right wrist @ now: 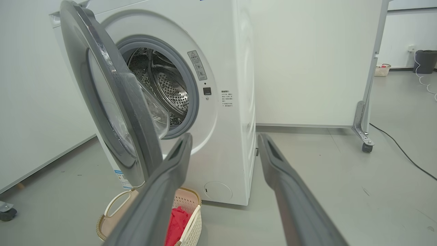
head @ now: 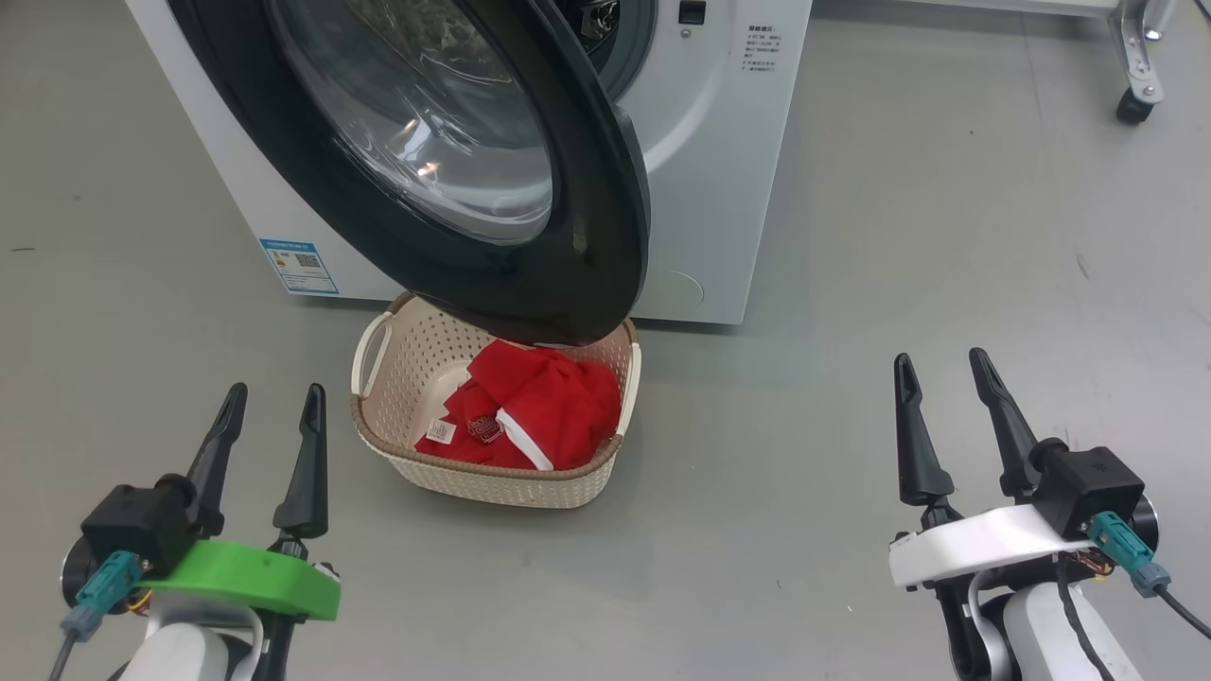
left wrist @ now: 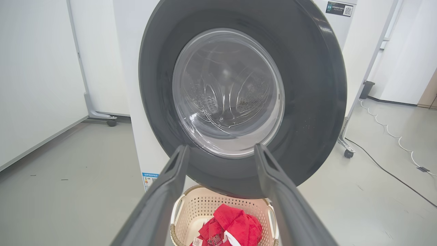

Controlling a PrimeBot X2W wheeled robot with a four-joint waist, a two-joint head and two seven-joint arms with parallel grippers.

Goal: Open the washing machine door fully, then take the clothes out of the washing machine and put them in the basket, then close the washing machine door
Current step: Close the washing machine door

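Left end effector [head: 276,390] and right end effector [head: 939,357] spread, empty | grey floor [head: 851,284] | white wheeled partition [right wrist: 307,68]

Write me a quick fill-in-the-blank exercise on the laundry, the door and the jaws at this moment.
1. The clothes lying in the basket are mainly ____ in colour.
2. The washing machine door is not shut but ____.
3. The left gripper and the right gripper, jaws spread, hold ____.

Missing words: red; open; nothing.
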